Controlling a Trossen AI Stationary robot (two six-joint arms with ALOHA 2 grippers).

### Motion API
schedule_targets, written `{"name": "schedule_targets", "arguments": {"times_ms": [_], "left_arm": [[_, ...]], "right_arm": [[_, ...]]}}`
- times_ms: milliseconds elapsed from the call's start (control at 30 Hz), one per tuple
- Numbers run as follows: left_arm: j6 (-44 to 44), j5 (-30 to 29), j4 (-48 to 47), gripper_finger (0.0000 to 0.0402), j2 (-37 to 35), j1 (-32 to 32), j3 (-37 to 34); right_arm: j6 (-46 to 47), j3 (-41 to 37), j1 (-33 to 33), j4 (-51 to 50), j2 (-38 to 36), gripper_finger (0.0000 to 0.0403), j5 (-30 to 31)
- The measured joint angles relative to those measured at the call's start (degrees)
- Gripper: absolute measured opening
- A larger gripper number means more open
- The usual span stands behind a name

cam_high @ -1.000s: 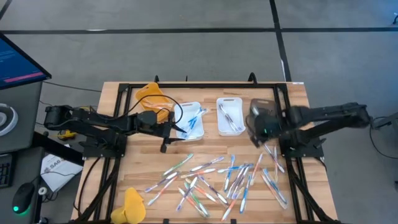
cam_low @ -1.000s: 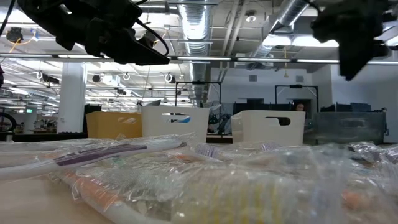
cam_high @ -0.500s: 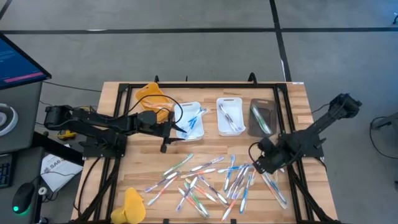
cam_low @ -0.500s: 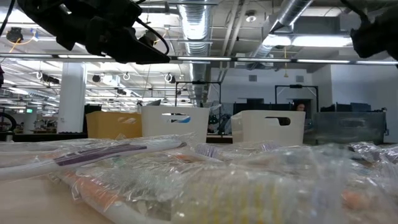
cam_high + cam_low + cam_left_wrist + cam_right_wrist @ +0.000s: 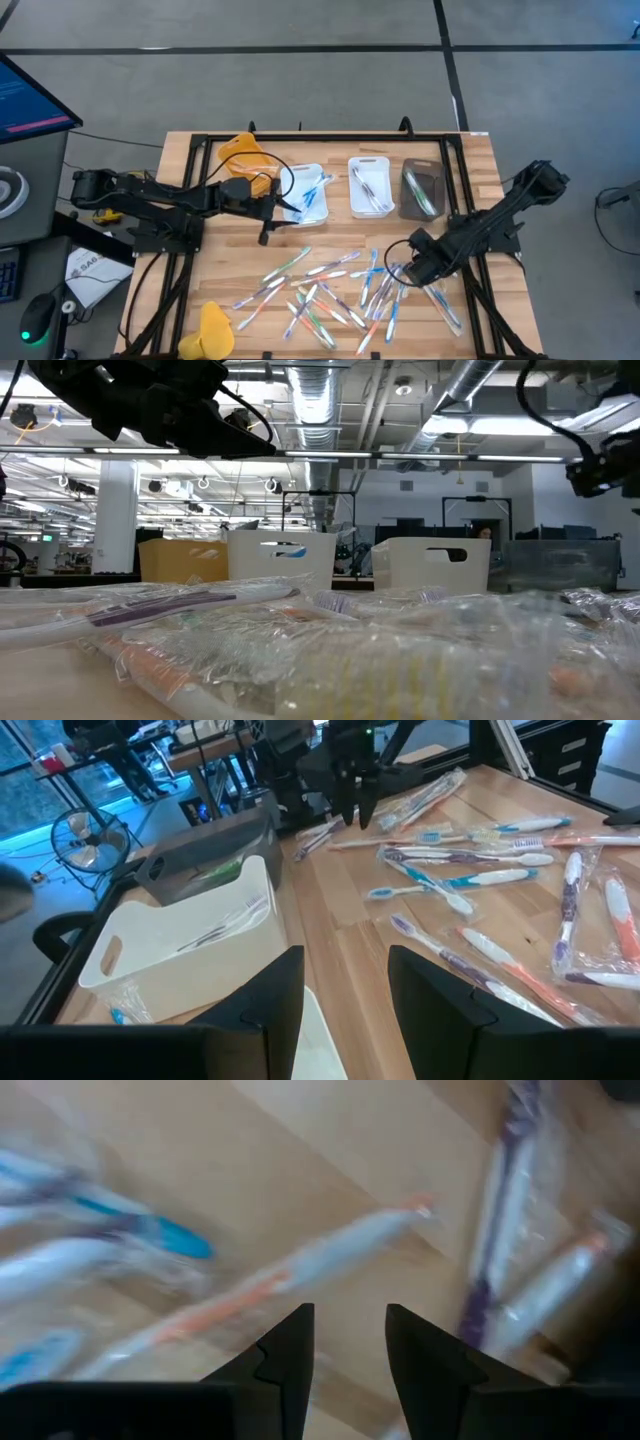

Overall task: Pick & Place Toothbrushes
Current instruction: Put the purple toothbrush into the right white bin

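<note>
Many toothbrushes [image 5: 340, 290] lie scattered on the near half of the wooden table, some in clear wrappers. My right gripper [image 5: 410, 268] hangs open over the pile's right part, pointing down, with an orange-handled toothbrush [image 5: 300, 1270] below the gap between its fingers [image 5: 350, 1340]; it touches nothing. My left gripper [image 5: 283, 207] waits open and holds nothing beside the left white tray [image 5: 310, 205], which has blue-accented toothbrushes in it. The left wrist view also shows the right gripper [image 5: 352, 805] above the toothbrushes [image 5: 470, 880].
A second white tray [image 5: 368, 187] with toothbrushes and a dark tray [image 5: 422, 190] stand in a row at the far side. A yellow tray [image 5: 240, 155] sits at the far left, and a yellow thing [image 5: 215, 325] lies at the near left edge. Black frame rails border the table.
My right gripper has swung from above the dark tray toward the table's near edge and come down over the right part of the toothbrush pile, its wrist turning on the way. Its fingers have stayed open. The toothbrushes have not moved.
</note>
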Motion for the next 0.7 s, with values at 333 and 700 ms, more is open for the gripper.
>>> {"name": "schedule_targets", "arguments": {"times_ms": [333, 700], "left_arm": [[0.0, 0.0, 0.1, 0.0141, 0.0, 0.0, 0.0], [0.0, 0.0, 0.2, 0.0141, 0.0, 0.0, 0.0]], "right_arm": [[-3.0, 0.0, -2.3, -4.3, -1.3, 0.0115, -2.6], [-3.2, -0.4, -3.2, -9.6, -1.6, 0.0101, -2.5]]}}
